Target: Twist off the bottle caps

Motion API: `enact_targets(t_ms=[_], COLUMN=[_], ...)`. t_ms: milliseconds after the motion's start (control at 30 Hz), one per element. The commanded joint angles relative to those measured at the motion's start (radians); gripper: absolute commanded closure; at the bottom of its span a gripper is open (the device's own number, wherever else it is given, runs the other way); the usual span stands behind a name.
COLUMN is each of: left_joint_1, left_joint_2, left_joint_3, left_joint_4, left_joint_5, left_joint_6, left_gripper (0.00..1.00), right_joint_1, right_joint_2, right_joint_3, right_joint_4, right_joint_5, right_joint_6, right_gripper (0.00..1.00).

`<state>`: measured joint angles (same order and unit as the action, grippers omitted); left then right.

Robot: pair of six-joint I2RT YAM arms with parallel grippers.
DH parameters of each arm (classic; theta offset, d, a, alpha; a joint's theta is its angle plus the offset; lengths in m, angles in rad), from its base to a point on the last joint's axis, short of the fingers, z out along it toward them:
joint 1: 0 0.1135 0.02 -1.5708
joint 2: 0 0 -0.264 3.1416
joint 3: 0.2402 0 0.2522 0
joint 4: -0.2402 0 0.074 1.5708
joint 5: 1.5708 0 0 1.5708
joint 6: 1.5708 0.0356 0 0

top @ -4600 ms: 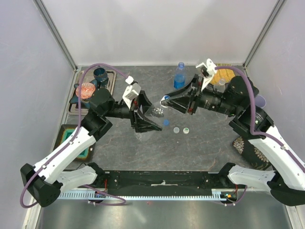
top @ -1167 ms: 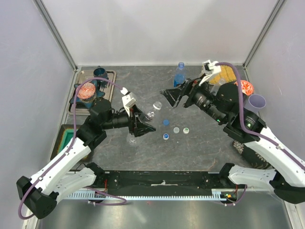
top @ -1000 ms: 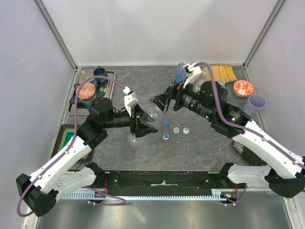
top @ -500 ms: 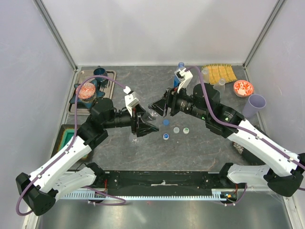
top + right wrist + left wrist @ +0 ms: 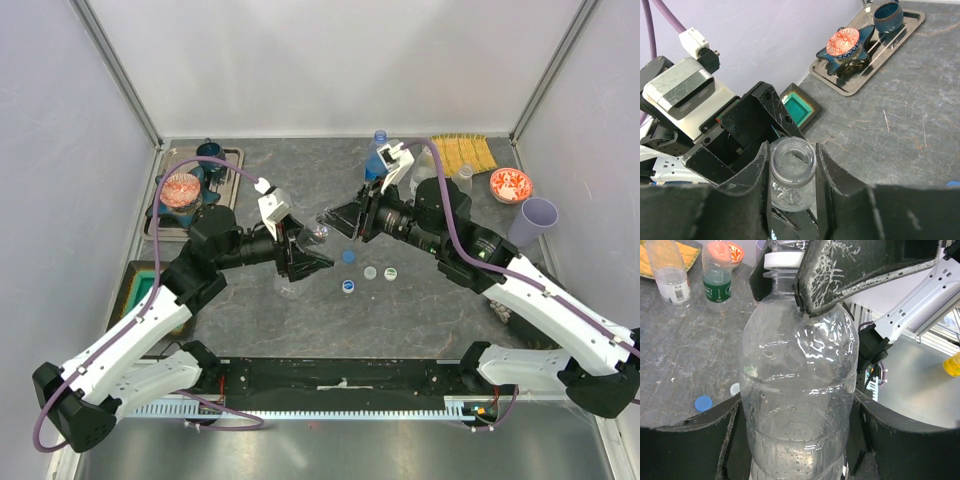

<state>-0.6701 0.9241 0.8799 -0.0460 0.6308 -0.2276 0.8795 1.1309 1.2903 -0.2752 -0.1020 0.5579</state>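
My left gripper [image 5: 305, 255] is shut on the body of the plain clear bottle [image 5: 321, 232], holding it tilted above the table; the bottle fills the left wrist view [image 5: 800, 370]. My right gripper [image 5: 346, 218] has its fingers [image 5: 758, 175] against both sides of the bottle's top [image 5: 792, 159]. That top looks white in the left wrist view [image 5: 783, 259] and see-through from above. The blue-labelled bottle [image 5: 376, 158] stands at the back, partly hidden by the right arm. The green-labelled bottle [image 5: 717, 285] and another small clear bottle [image 5: 671, 275] stand at the back right.
Several loose caps [image 5: 348, 256] lie on the table below the grippers. A clear thing [image 5: 283, 290] sits under the left gripper. A tray with bowls [image 5: 232, 172] is at the back left, with a teal dish [image 5: 148, 280] in front of it. A lilac cup [image 5: 531, 220], an orange bowl [image 5: 508, 184] and a yellow mat [image 5: 462, 150] are on the right.
My right gripper left a blue cap on the table, drew back to the right, then swung in again and now grips the top of the bottle. The left gripper has kept hold of the bottle.
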Motion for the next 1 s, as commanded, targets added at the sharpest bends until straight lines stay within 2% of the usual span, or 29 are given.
enact_targets(t_ms=[0, 133, 200, 233, 300, 333, 633, 967], left_joint_1=[-0.003, -0.003, -0.003, -0.003, -0.003, -0.003, -0.003, -0.003], left_joint_2=[-0.022, -0.027, -0.027, -0.027, -0.025, -0.024, -0.099, -0.27], left_joint_3=[0.004, -0.007, -0.009, -0.009, -0.006, -0.004, -0.012, -0.111], left_joint_4=[0.071, 0.069, 0.064, 0.06, 0.032, 0.012, -0.112, -0.213], left_joint_5=[-0.026, -0.043, -0.052, -0.08, -0.118, -0.162, -0.431, -0.72], left_joint_6=[0.022, 0.019, 0.014, 0.001, -0.012, -0.027, -0.079, -0.171], left_gripper=[0.55, 0.49, 0.4, 0.3, 0.2, 0.01, 0.01, 0.01], right_joint_1=[0.003, 0.003, 0.003, 0.003, 0.003, 0.003, 0.003, 0.003], right_joint_2=[-0.016, -0.022, -0.028, -0.031, -0.037, -0.042, -0.033, 0.085], right_joint_3=[-0.028, -0.04, -0.048, -0.048, -0.046, -0.042, 0.033, 0.173], right_joint_4=[0.033, 0.045, 0.053, 0.054, 0.054, 0.05, 0.013, -0.044], right_joint_5=[-0.022, -0.045, -0.044, -0.035, -0.027, -0.015, 0.096, 0.381], right_joint_6=[-0.006, -0.003, -0.01, -0.013, -0.019, -0.026, -0.084, -0.194], right_gripper=[0.78, 1.0, 1.0, 1.0, 1.0, 1.0, 1.0, 1.0])
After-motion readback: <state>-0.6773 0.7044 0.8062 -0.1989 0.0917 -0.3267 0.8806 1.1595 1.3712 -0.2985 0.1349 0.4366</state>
